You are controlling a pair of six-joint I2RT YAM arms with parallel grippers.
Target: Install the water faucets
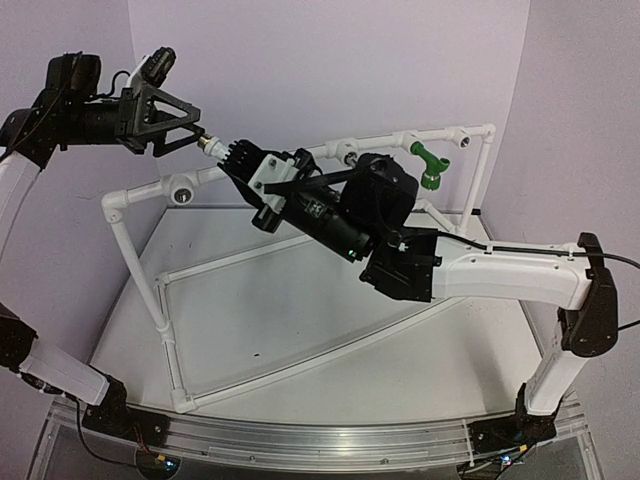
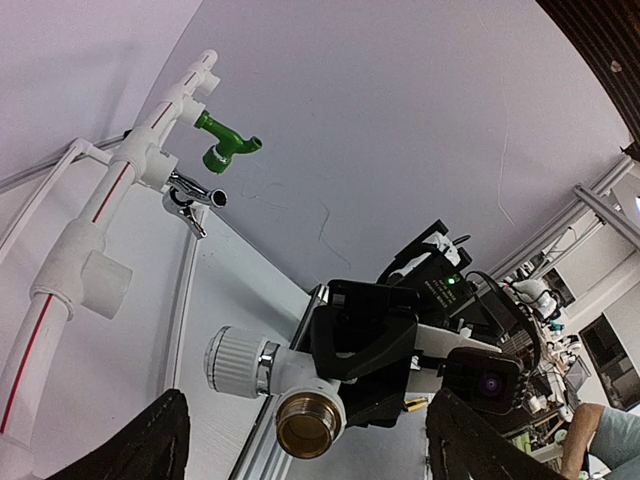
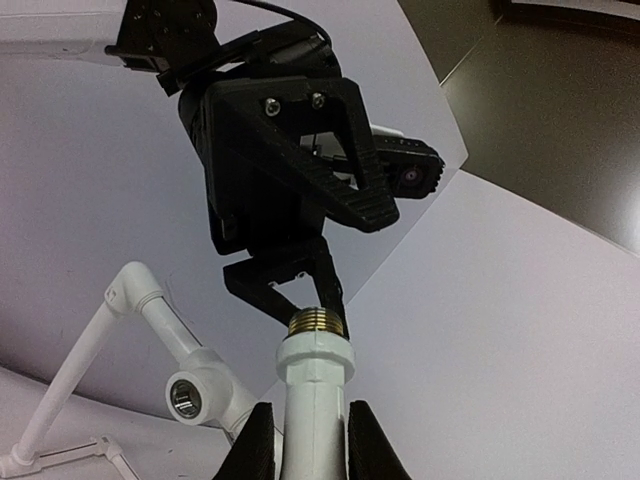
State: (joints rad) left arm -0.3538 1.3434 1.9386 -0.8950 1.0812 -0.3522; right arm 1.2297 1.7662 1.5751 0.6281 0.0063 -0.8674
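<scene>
My right gripper (image 1: 240, 158) is shut on the body of a white faucet (image 3: 315, 385) and holds it in the air above the frame's left part. The faucet's brass threaded end (image 3: 317, 322) points at my left gripper (image 1: 200, 137). In the left wrist view the faucet (image 2: 300, 385) shows its ribbed white knob (image 2: 235, 362). It sits between my left fingers (image 2: 150, 440), which stand wide open. A green faucet (image 1: 430, 165) and a chrome faucet (image 2: 195, 195) are mounted on the top pipe.
The white pipe frame (image 1: 140, 270) stands on the table, with round socket fittings on its top rail (image 1: 183, 192) (image 1: 463, 140). One open socket (image 3: 187, 397) is just below and left of the held faucet. The purple wall stands close behind.
</scene>
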